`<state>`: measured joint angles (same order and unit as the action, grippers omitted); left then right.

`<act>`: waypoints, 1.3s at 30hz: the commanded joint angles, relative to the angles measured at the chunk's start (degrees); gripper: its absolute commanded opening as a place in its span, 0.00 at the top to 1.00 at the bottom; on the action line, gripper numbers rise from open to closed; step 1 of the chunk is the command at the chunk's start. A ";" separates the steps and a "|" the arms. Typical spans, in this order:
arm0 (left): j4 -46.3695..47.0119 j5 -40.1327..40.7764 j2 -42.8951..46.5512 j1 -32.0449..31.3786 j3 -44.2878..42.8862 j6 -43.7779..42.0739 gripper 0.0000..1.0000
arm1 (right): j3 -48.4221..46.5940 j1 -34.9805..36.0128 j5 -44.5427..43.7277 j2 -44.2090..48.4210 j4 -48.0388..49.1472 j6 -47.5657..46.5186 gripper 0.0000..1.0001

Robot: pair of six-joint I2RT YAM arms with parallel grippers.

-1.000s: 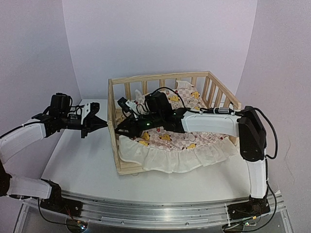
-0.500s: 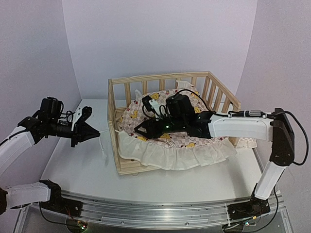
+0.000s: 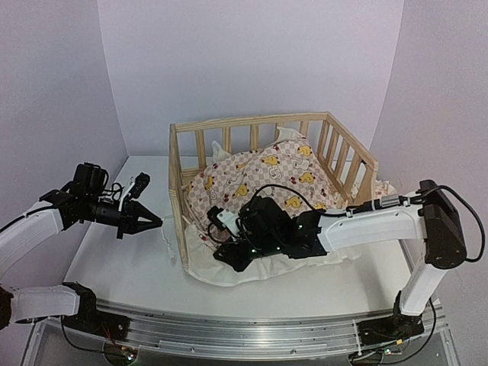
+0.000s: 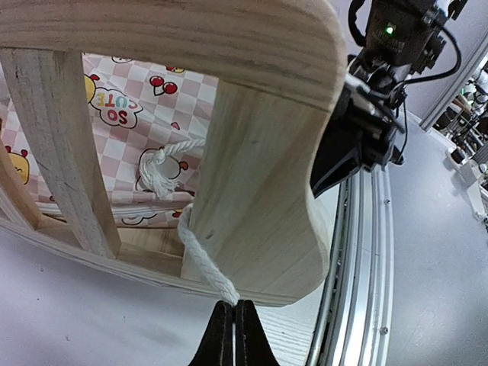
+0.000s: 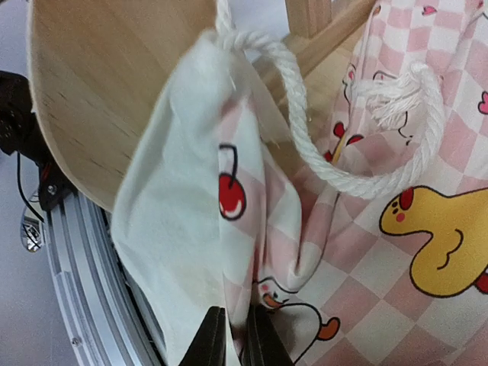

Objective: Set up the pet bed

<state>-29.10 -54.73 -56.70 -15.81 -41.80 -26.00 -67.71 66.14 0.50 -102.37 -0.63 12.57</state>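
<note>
Overhead; wrist close-ups, seemingly shared pet bed [image 4: 252,175]

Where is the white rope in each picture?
Top external: white rope, thin, just left of the wooden corner post.
Left wrist: rope lower middle, round that post, pinched by the left gripper.
Right wrist: rope upper middle, looping over the checkered cushion, beside the post.
Shared landmark: the corner post of the pet bed.
</note>
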 commanded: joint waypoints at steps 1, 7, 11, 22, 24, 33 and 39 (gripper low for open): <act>0.98 -7.20 -1.08 -0.09 -3.99 6.39 1.00 | 1.63 -0.09 -4.51 1.51 -3.38 1.33 0.84; -4.31 -10.82 -2.50 -0.33 -7.36 12.15 1.00 | -0.69 -0.48 -3.00 4.74 -3.52 0.36 0.72; 0.44 -9.08 -0.08 -0.46 -4.30 16.60 1.00 | -4.26 -1.83 -1.93 7.98 -3.83 2.05 0.64; 0.01 -4.48 -1.43 -0.45 -4.08 13.80 1.00 | -19.89 -4.91 -14.70 -4.07 -13.17 17.25 0.77; 1.08 -4.06 -1.34 -0.45 -3.53 14.57 1.00 | -22.97 -4.92 -15.24 -6.49 -16.73 18.97 0.78; 3.38 -3.47 -1.34 -0.45 -2.74 17.61 1.00 | -29.00 -4.93 -9.59 -12.44 -23.95 23.22 0.80; 3.90 -2.15 -2.33 -0.45 -4.15 16.67 1.00 | -30.32 -5.04 -8.08 -14.09 -23.98 23.36 0.92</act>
<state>-27.57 -57.94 -58.50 -16.08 -44.84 -8.93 -94.91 61.06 -9.26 -115.56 -23.75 34.82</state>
